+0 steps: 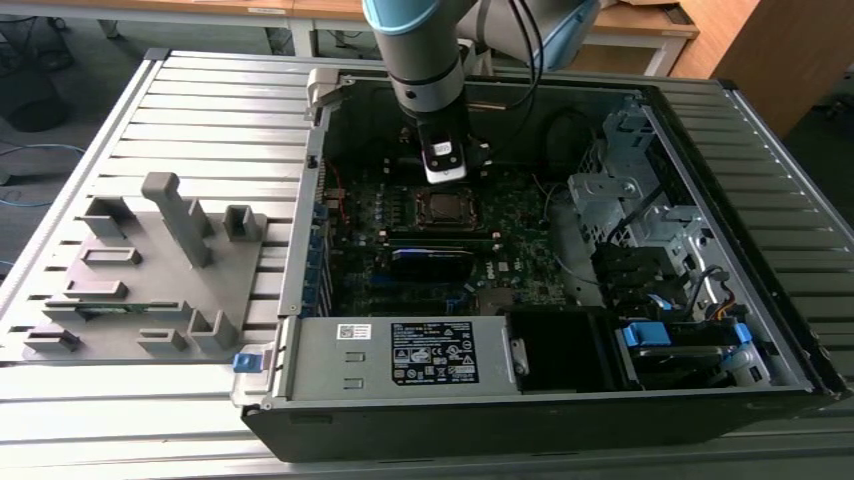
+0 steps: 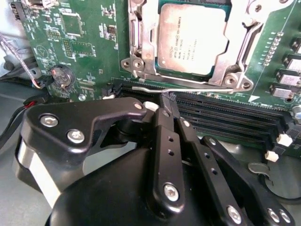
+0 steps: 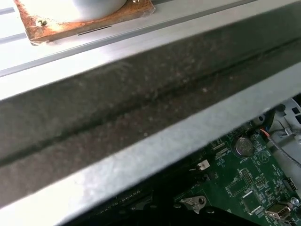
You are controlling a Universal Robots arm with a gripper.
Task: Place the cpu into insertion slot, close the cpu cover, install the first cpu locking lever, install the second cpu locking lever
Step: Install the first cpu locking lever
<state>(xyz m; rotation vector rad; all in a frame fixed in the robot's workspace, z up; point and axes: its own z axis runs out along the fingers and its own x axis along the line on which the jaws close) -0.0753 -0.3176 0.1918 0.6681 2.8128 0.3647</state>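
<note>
While I watch from my remote station, I read the scene this way:

Arm: I see it reaching down into the open computer case [image 1: 747,110], its wrist just above the motherboard [image 1: 534,270] in the exterior view.

Gripper: in the second wrist view the gripper [image 2: 168,100] has its black fingers [image 2: 164,141] drawn together to a point, with no gap that I can make out between the tips. They sit at a thin metal locking lever [image 2: 183,87] that runs along the near edge of the socket; I cannot tell whether the tips pinch it or only touch it.

Cpu: the cpu [image 2: 190,40] lies flat in the insertion slot [image 2: 141,63], its silvery-grey top facing up. In the exterior view I find it as a small square just below the wrist.

Cpu cover: the cpu cover [image 2: 247,44] frames the chip with its square window, and I read it as lying down over the socket.

Memory slots: long black slots [image 2: 225,115] run beside the socket, right past the fingertips.

Coin cell: a round battery [image 2: 62,75] sits on the green board, well apart from the socket; I see it in both wrist views.

Fixture: a grey holder block [image 1: 147,270] stands on the slatted table [image 1: 200,110] at the exterior view's left, beside the case.

Case wall: in the first wrist view a grey metal case edge [image 3: 141,117] crosses in front of the board.
</note>
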